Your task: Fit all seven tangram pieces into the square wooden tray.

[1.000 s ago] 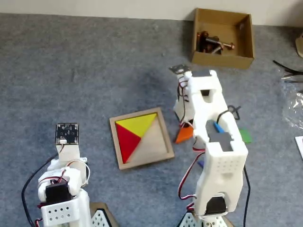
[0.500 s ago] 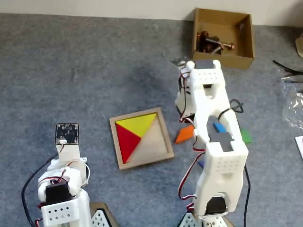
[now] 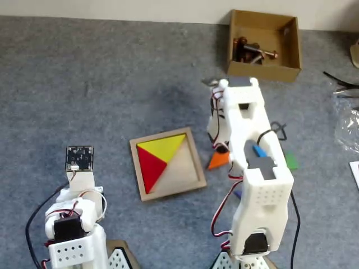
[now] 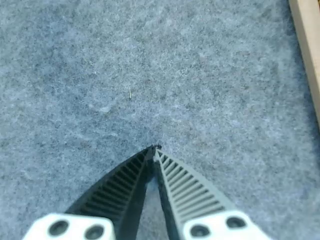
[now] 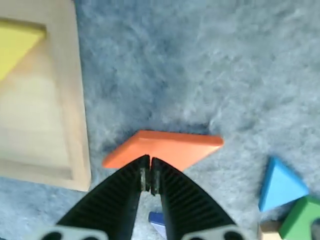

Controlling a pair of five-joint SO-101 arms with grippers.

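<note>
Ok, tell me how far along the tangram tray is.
Done: the yellow triangle and red triangle lie in the tray. In hand: nothing is gripped; the right gripper, shut, sits at the edge of the orange piece, and the left gripper is shut over the carpet. Left: the orange piece, blue triangle, green piece and dark blue piece, at least, lie outside the tray.

One square wooden tray (image 3: 196, 158), two pieces in it: yellow triangle (image 3: 163, 147), red triangle (image 3: 150, 167). Four loose for sure: orange piece (image 5: 165, 149), light blue triangle (image 5: 280, 184), green piece (image 5: 300, 220), dark blue piece (image 5: 159, 223); possibly a fifth, tan piece (image 5: 270, 231), mostly cut off. One cardboard box (image 3: 261, 72).
</note>
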